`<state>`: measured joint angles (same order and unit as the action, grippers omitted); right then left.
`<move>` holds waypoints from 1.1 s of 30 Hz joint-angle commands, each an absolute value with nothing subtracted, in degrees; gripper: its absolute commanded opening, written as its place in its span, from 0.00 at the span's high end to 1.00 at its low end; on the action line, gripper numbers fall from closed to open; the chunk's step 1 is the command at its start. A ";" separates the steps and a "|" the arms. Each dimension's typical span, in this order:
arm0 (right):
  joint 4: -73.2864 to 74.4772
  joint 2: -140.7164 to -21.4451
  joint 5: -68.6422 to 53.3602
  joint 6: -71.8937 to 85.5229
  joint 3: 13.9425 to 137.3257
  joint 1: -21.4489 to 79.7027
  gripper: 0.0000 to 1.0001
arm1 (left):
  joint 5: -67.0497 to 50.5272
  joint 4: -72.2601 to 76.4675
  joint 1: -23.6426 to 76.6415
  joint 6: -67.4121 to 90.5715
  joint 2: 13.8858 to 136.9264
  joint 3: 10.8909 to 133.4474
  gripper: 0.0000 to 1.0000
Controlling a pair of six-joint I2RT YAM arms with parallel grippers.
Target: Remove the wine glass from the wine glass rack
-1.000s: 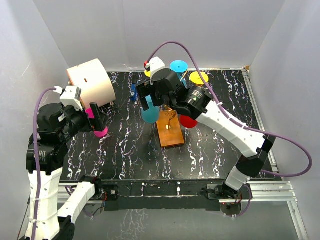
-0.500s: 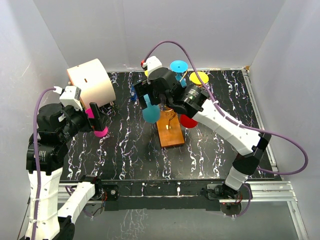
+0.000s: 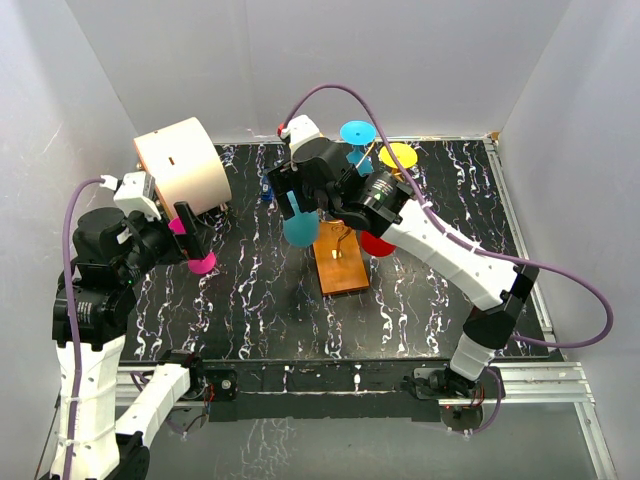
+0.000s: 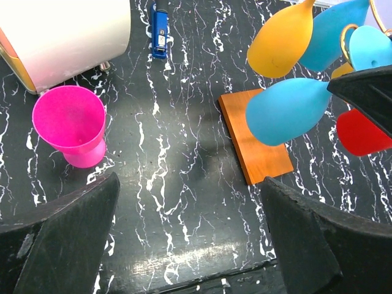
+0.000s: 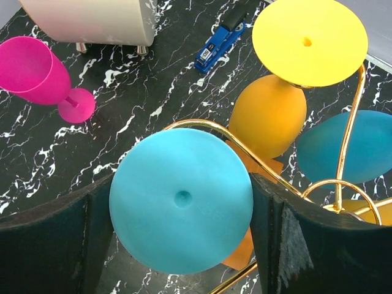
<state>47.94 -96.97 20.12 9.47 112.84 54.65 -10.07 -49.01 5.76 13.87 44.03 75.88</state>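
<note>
A light blue wine glass (image 3: 300,228) hangs upside down on the wine glass rack, a gold wire stand (image 5: 202,126) on an orange-brown wooden base (image 3: 340,265). In the right wrist view its round foot (image 5: 177,220) fills the gap of my right gripper (image 5: 182,184), and both fingers touch its rim. From above, the right gripper (image 3: 294,196) sits at the stem over the bowl. My left gripper (image 4: 190,226) hangs open over bare table, left of the rack, with nothing between its fingers.
A pink glass (image 3: 200,262) stands on the table by the left gripper. Behind it lies a cream cylinder (image 3: 180,165) and a small blue object (image 4: 159,30). Yellow (image 3: 398,156), blue (image 3: 357,132) and red (image 3: 377,243) glasses hang on the rack's other arms.
The right gripper has narrowed onto the light blue glass's foot and shifted slightly back and left. The left arm has barely moved.
</note>
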 commanded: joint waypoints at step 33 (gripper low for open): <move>37.36 -97.11 20.41 9.67 117.36 54.98 0.36 | -9.80 -50.49 5.98 19.95 42.85 79.45 0.01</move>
<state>41.78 -96.49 18.87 9.56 113.89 54.70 -10.17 -49.80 5.76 19.75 43.22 77.28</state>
